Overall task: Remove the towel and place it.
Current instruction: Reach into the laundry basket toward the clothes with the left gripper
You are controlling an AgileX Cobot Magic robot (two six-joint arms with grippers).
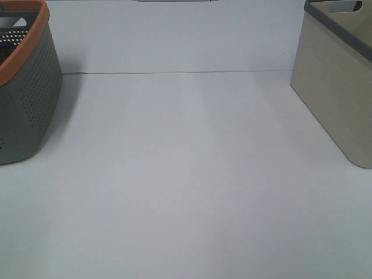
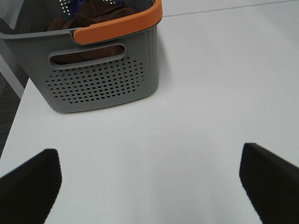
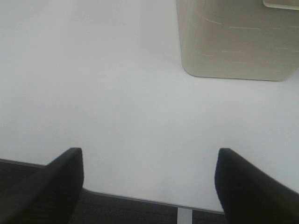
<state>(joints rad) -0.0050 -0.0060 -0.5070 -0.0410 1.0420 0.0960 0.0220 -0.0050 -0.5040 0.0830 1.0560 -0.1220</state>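
The towel [image 2: 96, 11] is a dark reddish-brown bundle lying inside the grey perforated basket [image 2: 100, 79] with an orange rim; part of it shows through the handle slot. In the exterior high view that basket [image 1: 26, 87] stands at the far left and the towel is hidden. My left gripper [image 2: 149, 179] is open above the bare table, some way short of the basket, with nothing between its fingers. My right gripper [image 3: 149, 184] is open too, over the table's near edge, well short of the beige basket [image 3: 236, 39]. Neither arm shows in the exterior high view.
The beige basket [image 1: 337, 87] with a grey rim stands at the far right. A bit of blue fabric [image 2: 122, 3] peeks out beside the towel. White table [image 1: 186, 174] lies between the baskets. The table's near edge [image 3: 140, 198] and dark floor show below my right gripper.
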